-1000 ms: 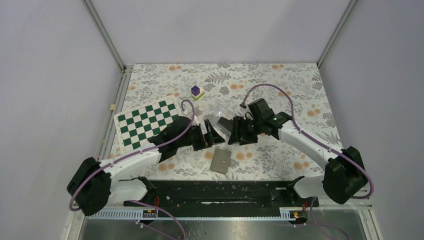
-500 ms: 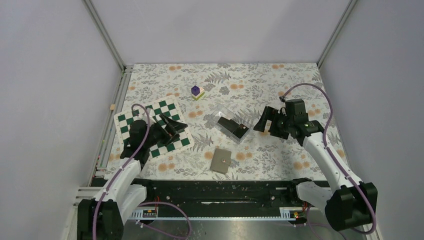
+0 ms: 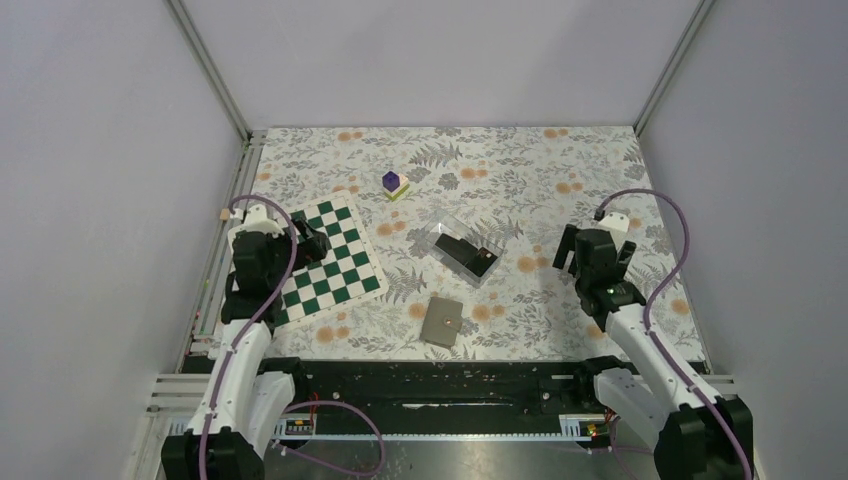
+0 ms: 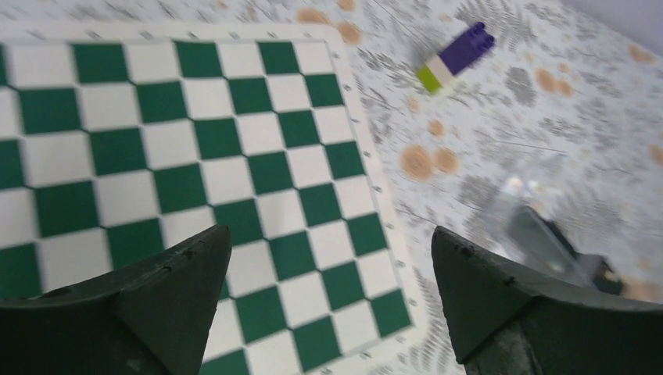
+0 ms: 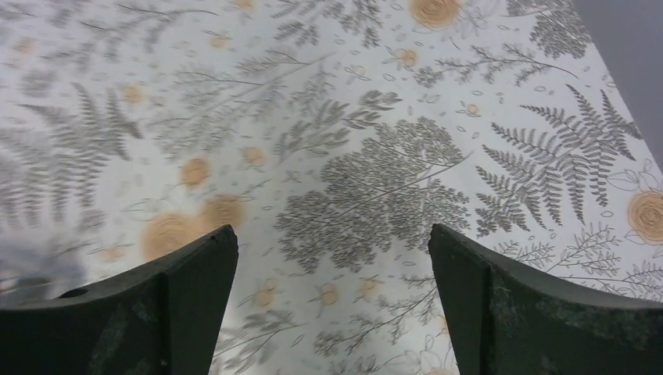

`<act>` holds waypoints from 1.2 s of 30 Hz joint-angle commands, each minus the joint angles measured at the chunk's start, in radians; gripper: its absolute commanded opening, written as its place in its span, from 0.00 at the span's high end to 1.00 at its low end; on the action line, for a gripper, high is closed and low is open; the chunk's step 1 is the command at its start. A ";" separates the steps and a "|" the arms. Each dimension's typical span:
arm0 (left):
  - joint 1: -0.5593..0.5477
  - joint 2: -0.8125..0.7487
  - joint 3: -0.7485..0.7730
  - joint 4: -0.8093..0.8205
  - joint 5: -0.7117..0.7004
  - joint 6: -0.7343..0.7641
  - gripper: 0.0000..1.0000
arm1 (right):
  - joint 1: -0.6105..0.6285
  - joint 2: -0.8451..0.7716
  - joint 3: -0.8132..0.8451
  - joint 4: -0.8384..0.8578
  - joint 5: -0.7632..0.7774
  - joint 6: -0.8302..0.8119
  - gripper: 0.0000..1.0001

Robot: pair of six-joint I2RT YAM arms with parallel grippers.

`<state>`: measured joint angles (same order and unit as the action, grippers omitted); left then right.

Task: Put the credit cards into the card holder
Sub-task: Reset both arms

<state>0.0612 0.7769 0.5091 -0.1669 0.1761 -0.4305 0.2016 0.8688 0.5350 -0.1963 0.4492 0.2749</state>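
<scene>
Top external view first: the cards (image 3: 463, 251) sit inside a clear box (image 3: 500, 236) around the middle of the worktop (image 3: 560, 160). They're black, and one has a tiny gold spot. The holder (image 3: 438, 328) lies flat and closed at roughly 7 o'clock from the box, near it but not touching, with a small dot on top. The chessboard (image 3: 335, 265) is over at 9 o'clock, and the cube (image 3: 391, 181) is at about 11 o'clock from the box, well apart.

Both arms are tucked in at the sides. The left claw (image 4: 328, 234) hangs over the chessboard with its fingers spread wide and nothing between them. Its cam catches the box, blurry, at 3 o'clock and the cube up at 1. The right claw (image 5: 332, 234) is released too, with a wide gap and just floral worktop under it. It's out at 3 o'clock from the box and well apart from it. Neither claw touches the cards or the holder.
</scene>
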 commanded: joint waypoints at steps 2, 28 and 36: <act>0.006 -0.021 -0.139 0.283 -0.266 0.257 0.01 | -0.003 0.036 -0.162 0.391 0.129 -0.130 0.06; -0.086 0.559 -0.268 1.206 -0.124 0.419 0.01 | -0.168 0.485 -0.281 1.217 -0.177 -0.186 0.00; -0.095 0.566 -0.269 1.220 -0.156 0.414 0.01 | -0.168 0.485 -0.271 1.197 -0.206 -0.203 0.01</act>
<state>-0.0326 1.3529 0.2096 1.0103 0.0181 -0.0368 0.0364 1.3586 0.2615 0.9325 0.2440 0.0692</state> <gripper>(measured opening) 0.986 0.993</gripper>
